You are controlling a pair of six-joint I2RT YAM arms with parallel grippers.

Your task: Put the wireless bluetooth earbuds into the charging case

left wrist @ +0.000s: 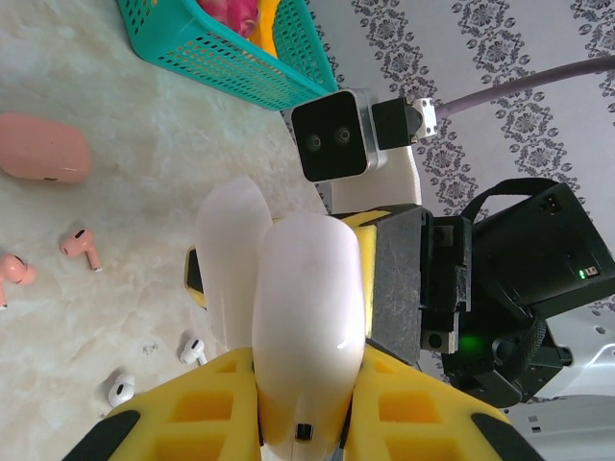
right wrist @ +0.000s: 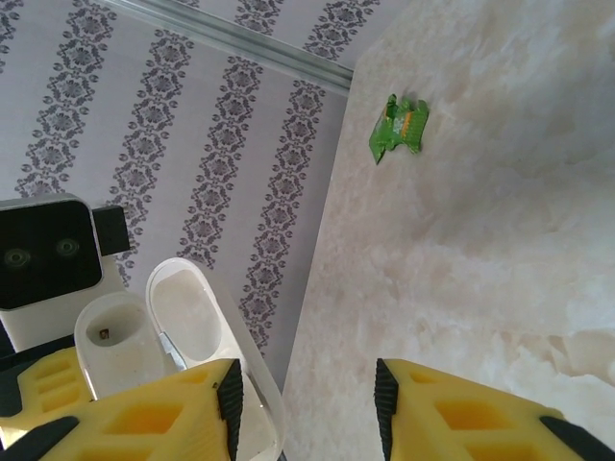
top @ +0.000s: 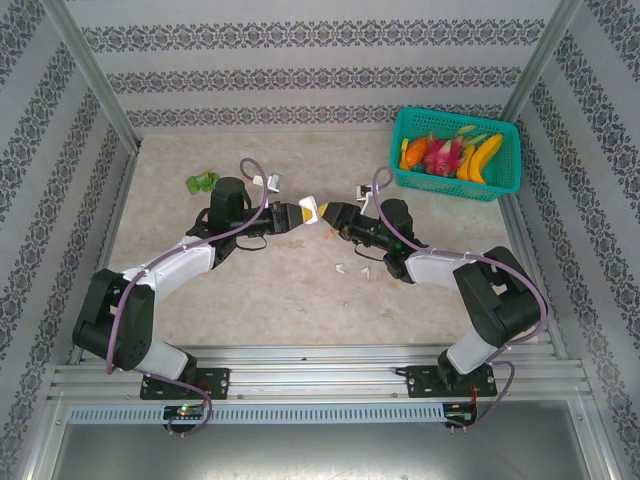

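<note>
The white case (left wrist: 307, 317) is clamped between the fingers of the L gripper (left wrist: 303, 423). Its long axis is run across the line betw. the two grippers, w/ the lid swung open and the wells faced at the R wrist cam. The R jaws are set part open just short of the case, w/ nothing betw. them. A pink case (left wrist: 43, 149) is seen on the table (left wrist: 144, 192), well off to one side of the L gripper. Nearer it, two pink earbuds (left wrist: 82, 248) and two white earbuds (left wrist: 194, 351) are laid flat, untouched, w/ stems at mixed angles.
</note>
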